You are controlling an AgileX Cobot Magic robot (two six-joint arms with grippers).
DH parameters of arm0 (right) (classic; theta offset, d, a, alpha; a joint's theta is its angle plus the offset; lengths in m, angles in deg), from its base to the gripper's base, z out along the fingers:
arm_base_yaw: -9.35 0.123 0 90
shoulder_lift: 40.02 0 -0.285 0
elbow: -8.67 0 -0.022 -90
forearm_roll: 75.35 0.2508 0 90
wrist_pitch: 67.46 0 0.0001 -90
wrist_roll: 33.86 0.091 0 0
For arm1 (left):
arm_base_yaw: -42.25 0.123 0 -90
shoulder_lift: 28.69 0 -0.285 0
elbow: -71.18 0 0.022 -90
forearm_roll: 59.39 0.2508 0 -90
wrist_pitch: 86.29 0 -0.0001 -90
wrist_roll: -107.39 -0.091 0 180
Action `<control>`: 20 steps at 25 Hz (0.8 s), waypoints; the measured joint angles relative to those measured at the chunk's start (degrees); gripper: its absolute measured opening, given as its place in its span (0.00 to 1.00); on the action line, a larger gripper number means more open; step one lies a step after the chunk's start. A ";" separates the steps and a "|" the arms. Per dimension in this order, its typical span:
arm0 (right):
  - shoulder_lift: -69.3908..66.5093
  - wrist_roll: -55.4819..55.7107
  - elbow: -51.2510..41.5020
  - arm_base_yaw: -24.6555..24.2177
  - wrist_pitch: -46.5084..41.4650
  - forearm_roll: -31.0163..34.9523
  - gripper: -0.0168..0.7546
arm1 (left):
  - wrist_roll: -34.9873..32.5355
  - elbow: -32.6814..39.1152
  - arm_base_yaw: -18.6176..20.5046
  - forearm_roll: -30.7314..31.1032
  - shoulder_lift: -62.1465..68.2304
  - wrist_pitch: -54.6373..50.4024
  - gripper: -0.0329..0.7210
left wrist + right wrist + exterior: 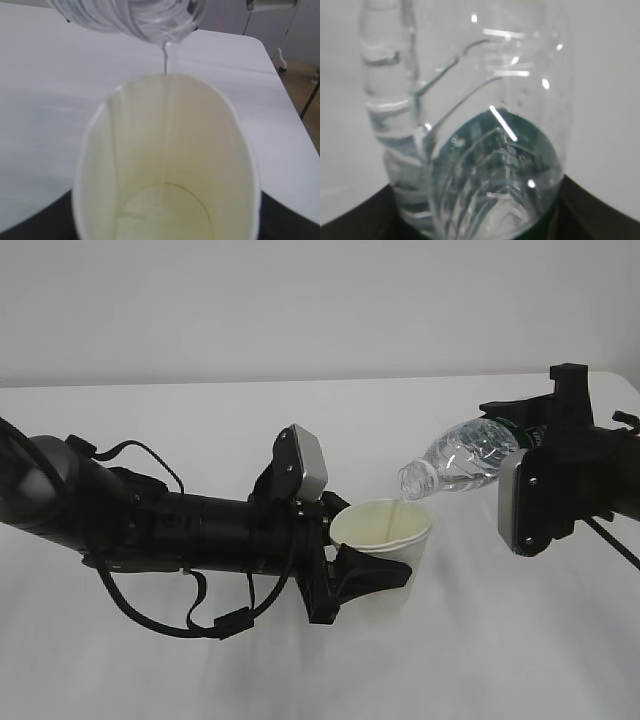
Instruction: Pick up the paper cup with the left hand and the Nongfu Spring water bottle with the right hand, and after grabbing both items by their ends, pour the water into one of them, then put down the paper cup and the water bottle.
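While the exterior view takes in both arms at once, it alone shows how they meet above the white table (200, 680): the left hand (372, 570), a black robot arm with looping cables and a grey-white camera box, grasps the small white paper cup (383, 540) around its middle, holding it roughly upright, and the right hand (535, 455), a second black arm with a grey-white box, grips the small clear ribbed plastic Nongfu Spring water bottle (462, 458) by its base, tilted so its open mouth hangs just over the cup's rim. The left wrist view looks down into the cup's pale cream inside (165, 165), where a thin thread of water (165, 57) falls from the bottle mouth (150, 17) and a shallow pool lies at the bottom. Only the right wrist view looks along the bottle (470, 125) from its base, with water visible inside and the dark green label showing through. Counted: two arms, one cup, one bottle.
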 joint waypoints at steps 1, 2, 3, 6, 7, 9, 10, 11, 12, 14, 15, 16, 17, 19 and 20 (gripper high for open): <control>0.00 0.00 0.00 0.00 0.00 0.00 0.60 | 0.00 0.00 0.00 0.00 0.00 0.00 0.60; 0.00 0.00 0.00 0.00 0.00 0.00 0.60 | 0.00 0.00 0.00 0.00 0.00 0.00 0.60; 0.00 0.00 0.00 0.00 0.00 0.00 0.60 | 0.00 0.00 0.00 0.00 0.00 0.00 0.60; 0.00 0.00 0.00 0.00 0.00 0.00 0.60 | 0.00 0.00 0.00 0.00 0.00 0.00 0.60; 0.00 0.00 0.00 0.00 0.00 0.00 0.60 | 0.00 0.00 0.00 0.00 0.00 0.00 0.60; 0.00 -0.10 0.00 0.00 0.00 0.00 0.60 | 0.00 0.00 0.00 0.00 0.00 0.00 0.60; 0.00 -0.29 0.00 0.00 0.00 0.00 0.60 | 0.00 0.00 0.00 0.00 0.00 0.00 0.60; 0.00 -0.41 0.00 0.00 0.00 0.00 0.60 | 0.00 0.00 0.00 0.00 0.00 0.00 0.60; 0.00 -0.41 0.00 0.00 0.00 0.00 0.60 | 0.00 0.00 0.00 0.00 0.00 0.00 0.60; 0.00 -0.55 0.00 0.00 0.00 0.00 0.60 | 0.00 0.00 0.00 0.00 0.00 0.00 0.60; 0.00 -0.55 0.00 0.00 0.00 0.00 0.60 | 0.00 0.00 0.00 0.00 0.00 0.00 0.60; 0.00 -0.65 0.00 0.00 0.00 0.00 0.60 | 0.00 0.00 0.00 0.00 0.00 0.00 0.60; 0.00 -0.65 0.00 0.00 0.00 0.00 0.60 | 0.00 0.00 0.00 0.00 0.00 0.00 0.60; 0.00 -0.65 0.00 0.00 0.00 0.00 0.60 | 0.00 0.00 0.00 0.00 0.00 0.00 0.60; 0.00 -0.65 0.00 0.00 0.00 0.00 0.60 | 0.00 0.00 0.00 0.00 0.00 0.00 0.60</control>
